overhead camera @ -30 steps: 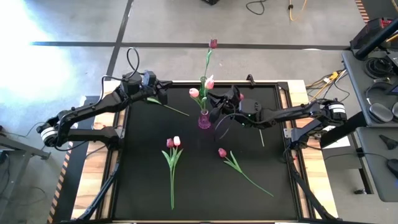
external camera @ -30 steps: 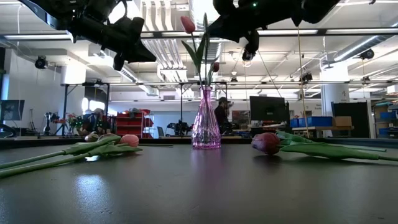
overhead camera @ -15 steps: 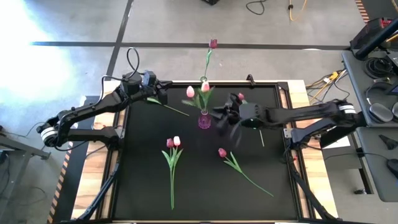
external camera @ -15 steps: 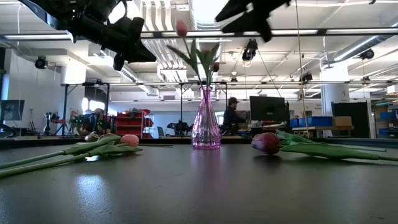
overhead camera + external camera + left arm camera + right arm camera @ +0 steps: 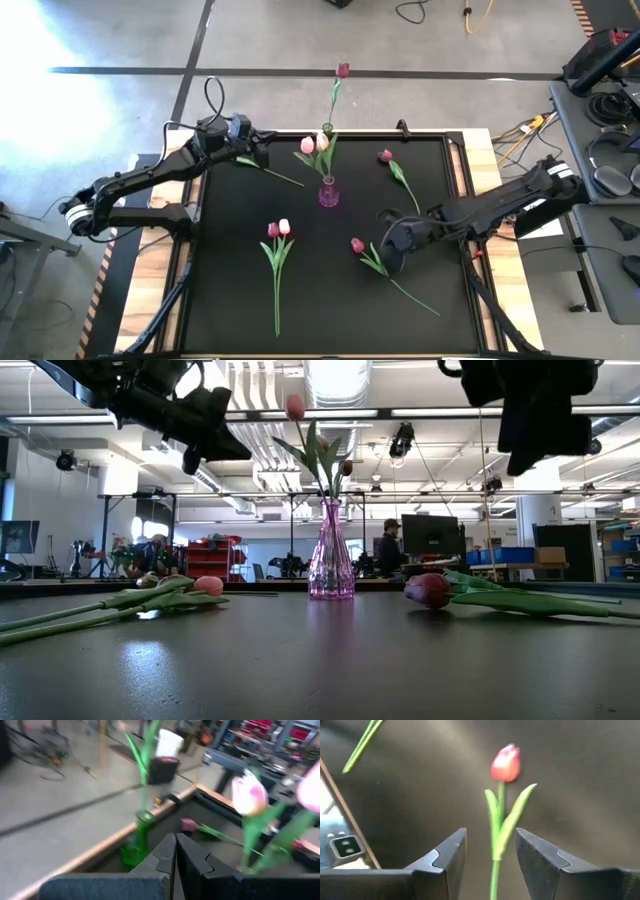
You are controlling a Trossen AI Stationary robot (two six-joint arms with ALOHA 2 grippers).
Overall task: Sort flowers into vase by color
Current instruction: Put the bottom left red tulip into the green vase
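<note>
Since a second ago the right claw (image 5: 392, 243) has swung from the vase (image 5: 328, 193) toward the near side; two pink tulips (image 5: 314, 144) now stand in it. High view: the claw hovers released over a maroon tulip (image 5: 357, 245) on the table (image 5: 230, 300); the left claw (image 5: 262, 156), clenched, waits at the far-left edge. Low view: that tulip (image 5: 428, 589) lies flat. Right wrist view: open fingers (image 5: 451, 855) straddle the thin stem (image 5: 495, 870); closing off-centre could roll it away or pinch only a leaf.
</note>
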